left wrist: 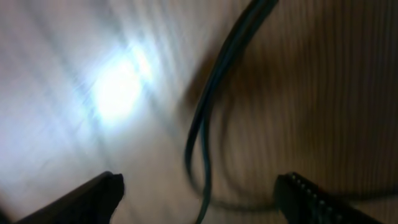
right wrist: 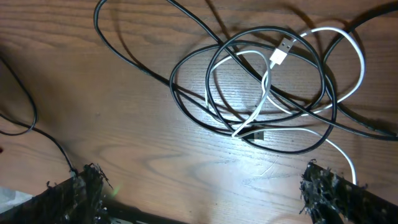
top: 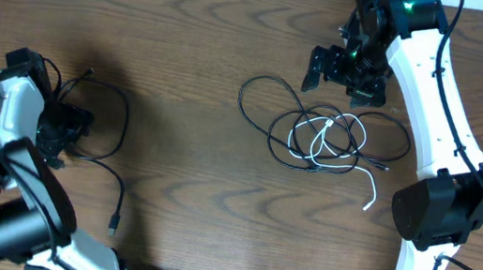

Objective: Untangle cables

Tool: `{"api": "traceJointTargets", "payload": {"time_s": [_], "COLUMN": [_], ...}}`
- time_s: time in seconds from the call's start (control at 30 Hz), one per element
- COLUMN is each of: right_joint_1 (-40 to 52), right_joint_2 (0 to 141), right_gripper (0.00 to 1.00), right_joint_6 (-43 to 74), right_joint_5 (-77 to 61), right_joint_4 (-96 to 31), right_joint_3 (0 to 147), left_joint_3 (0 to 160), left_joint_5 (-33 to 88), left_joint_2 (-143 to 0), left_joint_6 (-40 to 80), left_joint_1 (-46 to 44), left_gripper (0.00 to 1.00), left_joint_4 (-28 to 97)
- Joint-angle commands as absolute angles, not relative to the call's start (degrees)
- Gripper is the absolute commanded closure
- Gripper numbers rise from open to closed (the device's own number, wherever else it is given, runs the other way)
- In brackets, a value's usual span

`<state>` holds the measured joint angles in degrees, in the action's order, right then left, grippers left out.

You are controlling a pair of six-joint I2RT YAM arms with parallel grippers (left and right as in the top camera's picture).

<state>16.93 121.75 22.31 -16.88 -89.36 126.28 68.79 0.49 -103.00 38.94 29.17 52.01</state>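
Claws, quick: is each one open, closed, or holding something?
Left claw: open; a black cable passes through the gap, ungripped.
Right claw: open, empty, above the cable tangle.

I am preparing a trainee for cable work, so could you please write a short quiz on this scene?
1. True or false: the white cable is intertwined with the tangled black cable.
2. Multiple choice: the right gripper is A) open above the tangle, B) shut on the white cable, C) shut on a black cable.
3. Short answer: what colour is the loose cable lying apart from the tangle, by the left gripper?

Key: 1 true; 2 A; 3 black.
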Motion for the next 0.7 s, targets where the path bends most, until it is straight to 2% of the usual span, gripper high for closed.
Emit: {"api": "traceJointTargets", "payload": {"time_s": [0.0, 0.17, 0.27, 0.3, 0.5, 0.57, 0.67], "right_joint_1": [16.95, 16.97, 16.97, 16.97, 16.97, 16.97, 16.97], "right_joint_2": [119.90, 119.90, 119.90, 119.90, 119.90, 119.90, 119.90], "right_gripper": [0.01, 0.01, 0.01, 0.01, 0.01, 0.01, 0.01], "right_joint_6": [21.58, 21.58, 21.58, 21.58, 21.58, 21.58, 21.58], "right_joint_5": [-16.51, -16.51, -16.51, -16.51, -16.51, -16.51, -16.51], "right_joint_4": [-89.56, -89.56, -89.56, -89.56, -89.56, -89.56, -89.56], "right_joint_3": [126.76, 126.76, 126.76, 126.76, 126.76, 126.76, 126.76], "left_joint_3": [68.38, 68.38, 68.38, 68.38, 68.38, 68.38, 68.34], "left_joint_5": [-0.47, -1.06, -1.17, -1.17, -2.04, -2.24, -2.26], "left_joint_2": [-105.86, -107.42, -107.42, -107.42, -107.44, -107.44, -107.44], "left_joint_6": [39.75, 39.09, 37.89, 37.78, 37.85, 37.78, 37.76], "left_joint_1": [30.02, 30.74, 31.16, 31.33, 31.59, 31.59, 31.59], "left_gripper": [0.28, 0.45, 0.70, 0.74, 0.76, 0.85, 0.84], "left_joint_4": [50.26, 48.23, 47.37, 47.22, 47.11, 46.68, 45.45]}}
